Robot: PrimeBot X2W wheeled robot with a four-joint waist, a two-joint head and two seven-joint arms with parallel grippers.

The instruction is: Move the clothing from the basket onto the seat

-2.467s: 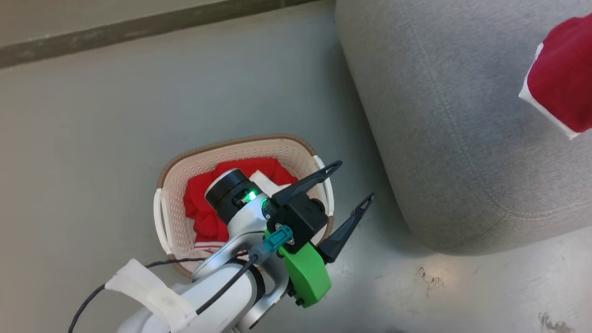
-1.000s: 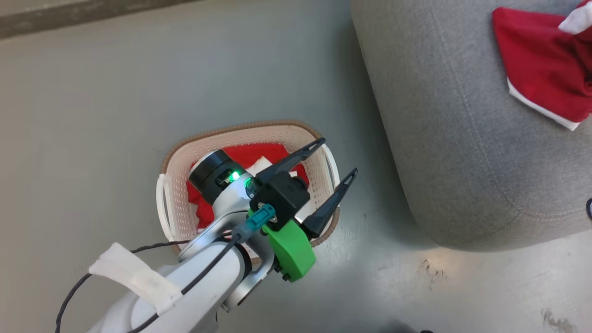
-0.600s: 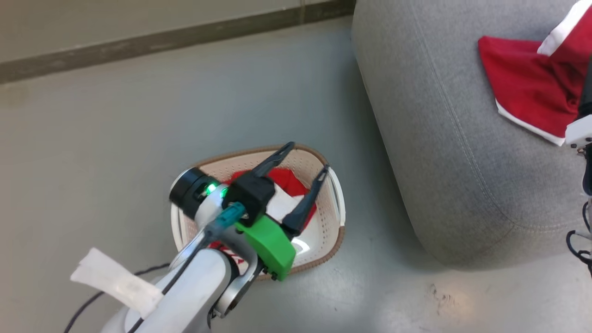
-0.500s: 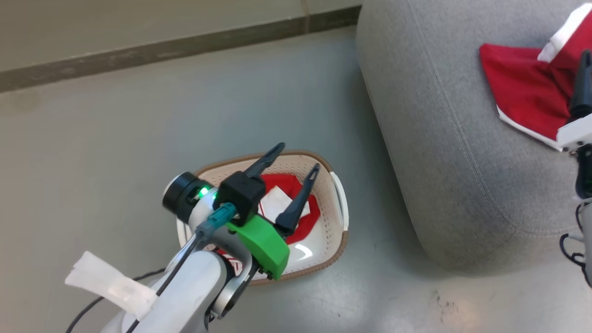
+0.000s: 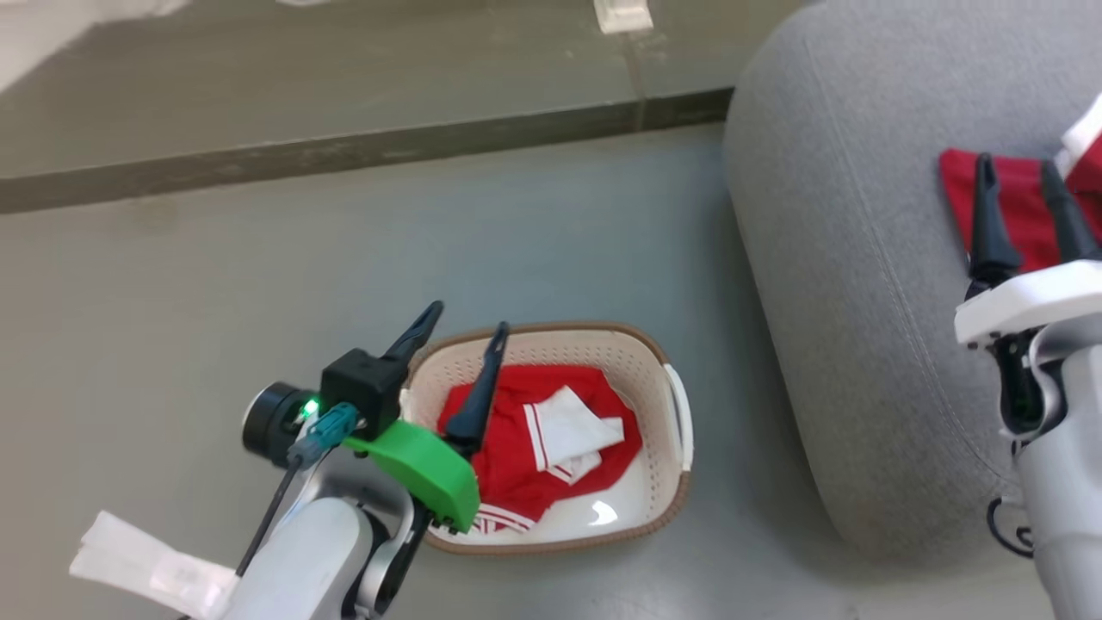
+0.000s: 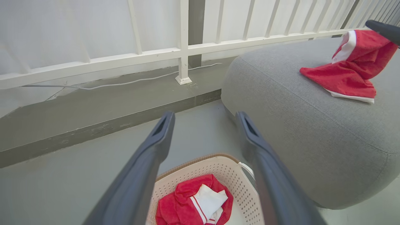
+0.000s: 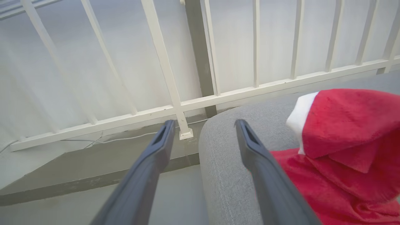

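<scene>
Grey floor (image 5: pixel 215 301), clothing (image 5: pixel 508 469) seemingly beneath left fingers (image 5: pixel 482 383)

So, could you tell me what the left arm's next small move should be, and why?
Probably keep drawing the open left gripper back and left, away from the red garment in the basket. It hovers over the rim, empty, and a second garment already lies on the seat.

You're looking at bright red clothing (image 5: pixel 516 478) with white patches and red-and-white striped trim, a cream basket (image 5: pixel 641 379) with dotted perforations, a brown rim and white handles, a plain grey woven seat (image 5: pixel 844 258), a dull grey-green floor (image 5: pixel 215 284), and white railing (image 6: pixel 184 37).
</scene>
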